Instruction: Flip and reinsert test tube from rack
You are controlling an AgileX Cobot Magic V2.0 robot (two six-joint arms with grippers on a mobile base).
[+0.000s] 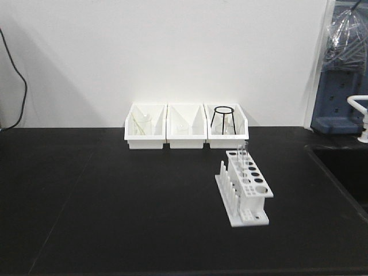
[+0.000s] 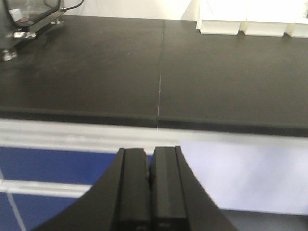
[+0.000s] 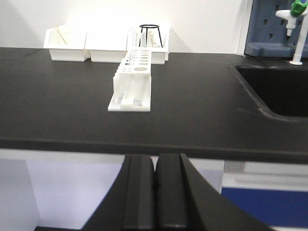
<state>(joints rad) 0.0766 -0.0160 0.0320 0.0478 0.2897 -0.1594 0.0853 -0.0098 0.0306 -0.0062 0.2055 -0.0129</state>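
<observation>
The white rack (image 1: pixel 246 190) stands on the black counter right of centre, with pegs along its left side. Two clear test tubes (image 1: pixel 242 154) stand upright in its far holes. In the right wrist view the rack (image 3: pixel 132 86) is ahead on the counter, with the tubes (image 3: pixel 131 44) at its far end. My right gripper (image 3: pixel 155 163) is shut and empty, a little above and in front of the counter's front edge. My left gripper (image 2: pixel 149 156) is shut and empty, also in front of the front edge, far left of the rack. Neither gripper shows in the front view.
Three white open-front bins (image 1: pixel 186 129) line the back wall; the right one holds a black wire tripod (image 1: pixel 223 119). A sink (image 3: pixel 279 89) with a tap (image 3: pixel 297 29) lies right of the rack. A metal object (image 2: pixel 29 19) sits far left.
</observation>
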